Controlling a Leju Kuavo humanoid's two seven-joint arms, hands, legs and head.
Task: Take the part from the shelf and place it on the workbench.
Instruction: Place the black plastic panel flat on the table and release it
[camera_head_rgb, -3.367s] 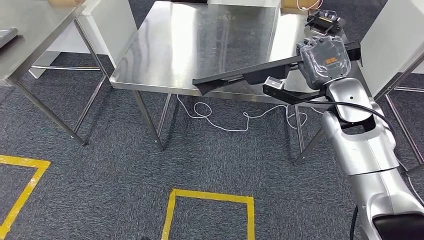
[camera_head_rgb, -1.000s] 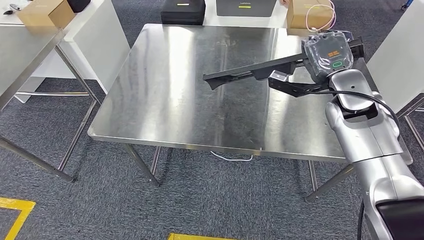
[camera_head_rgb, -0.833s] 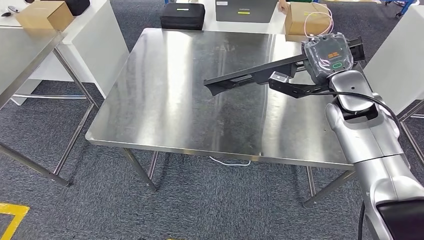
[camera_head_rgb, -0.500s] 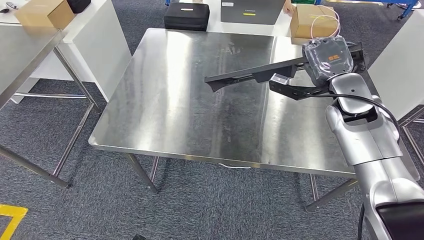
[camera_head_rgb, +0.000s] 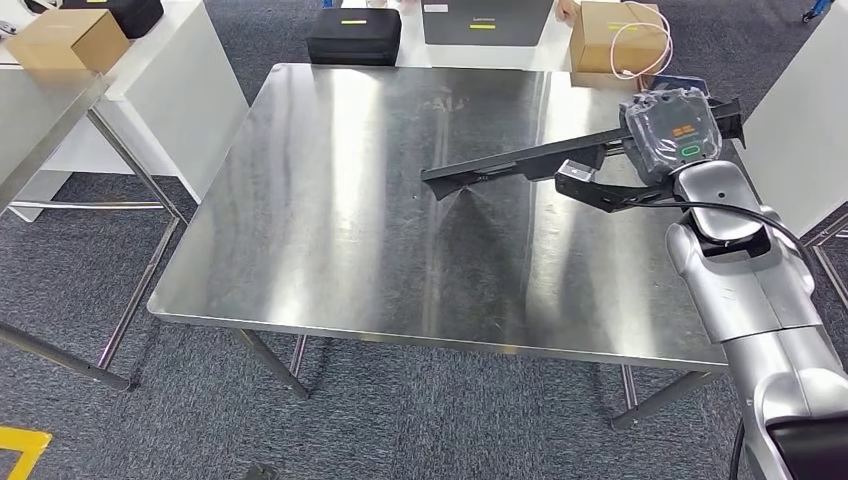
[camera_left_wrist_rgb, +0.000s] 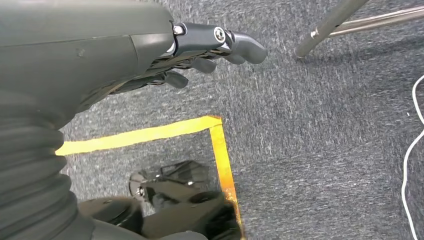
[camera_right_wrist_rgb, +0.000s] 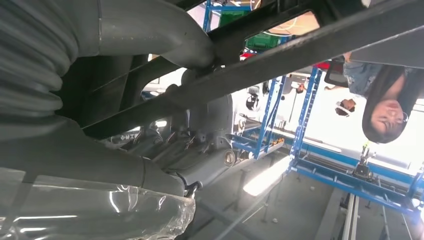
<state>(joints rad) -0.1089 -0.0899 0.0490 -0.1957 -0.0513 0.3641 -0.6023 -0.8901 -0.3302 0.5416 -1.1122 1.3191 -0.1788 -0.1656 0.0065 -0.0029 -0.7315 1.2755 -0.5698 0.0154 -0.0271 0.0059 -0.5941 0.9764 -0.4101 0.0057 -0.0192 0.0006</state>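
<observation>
The part (camera_head_rgb: 520, 160) is a long black bar with a bracket under it. My right hand (camera_head_rgb: 675, 132), wrapped in clear plastic, grips its right end and holds it tilted above the right half of the steel workbench (camera_head_rgb: 330, 230). The bar's free tip points left toward the table's middle and touches the surface. Seen from the right wrist, the bar (camera_right_wrist_rgb: 280, 55) runs across the picture with the grey thumb (camera_right_wrist_rgb: 150, 30) curled over it. My left hand (camera_left_wrist_rgb: 200, 55) hangs over the carpet with loose fingers and holds nothing.
Behind the workbench stand a black case (camera_head_rgb: 355, 35) and a cardboard box (camera_head_rgb: 610, 30) with a coiled cable on it. Another steel table (camera_head_rgb: 40, 110) with a box (camera_head_rgb: 65, 35) stands at the left. The right wrist view catches a person (camera_right_wrist_rgb: 385, 100) near blue racks.
The camera has come closer to the workbench, which has grown from a far table into most of the view. The right hand still carries the part, which has come over the tabletop.
</observation>
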